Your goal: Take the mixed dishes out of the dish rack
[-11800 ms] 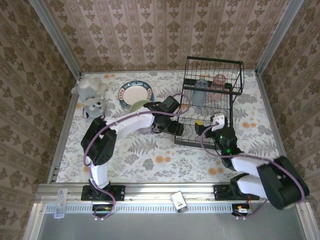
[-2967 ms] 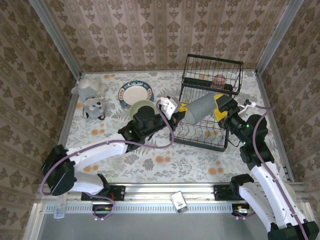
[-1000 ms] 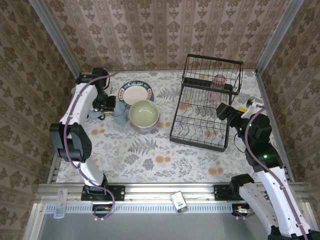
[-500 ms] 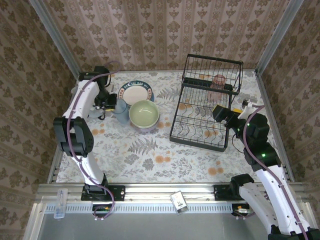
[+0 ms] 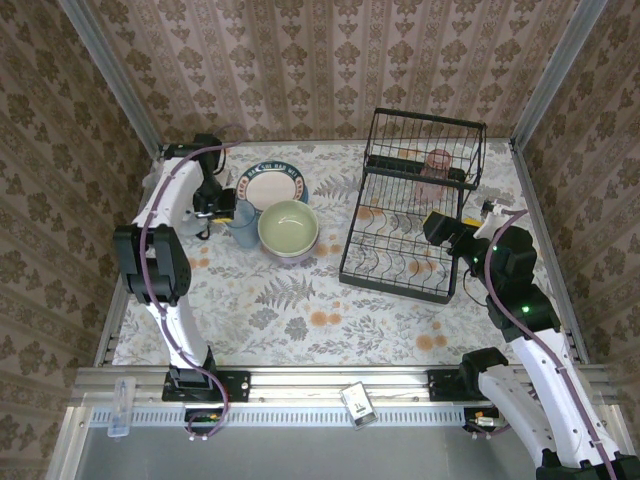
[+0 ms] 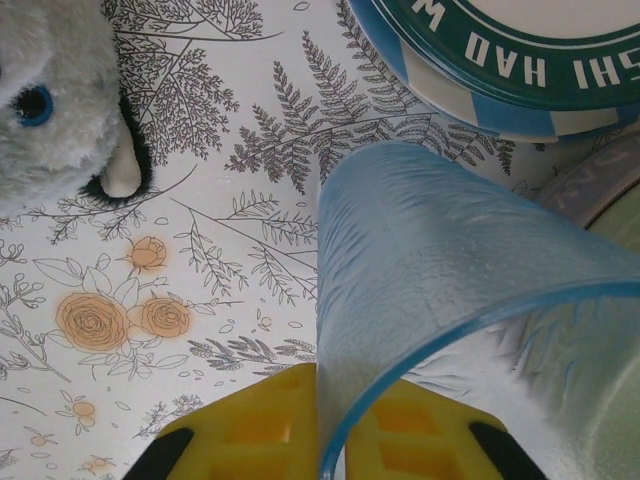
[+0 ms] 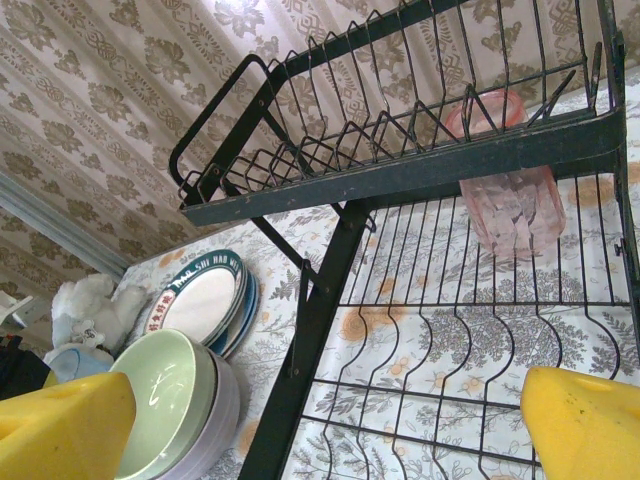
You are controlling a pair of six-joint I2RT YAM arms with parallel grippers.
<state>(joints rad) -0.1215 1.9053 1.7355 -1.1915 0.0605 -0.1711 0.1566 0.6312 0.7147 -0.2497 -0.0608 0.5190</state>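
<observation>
At the table's (image 5: 300,305) far left, the left gripper (image 6: 330,432) straddles the wall of the blue cup (image 6: 430,260), jaws narrow; whether they pinch it I cannot tell. The cup stands beside the plates (image 5: 273,186). On the lower level of the rack (image 5: 395,262) sits the pink cup (image 7: 512,205), seemingly mouth down, ahead and up-right of the wide-open, empty right gripper (image 7: 325,420), the nearer one.

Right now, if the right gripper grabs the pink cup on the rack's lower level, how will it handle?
The pink cup looks translucent and thin-walled, so it is probably light plastic that may flex if squeezed hard. Its textured wall should help grip. Hemmed by the dish rack wires, it could snag or tip on lifting.
</observation>
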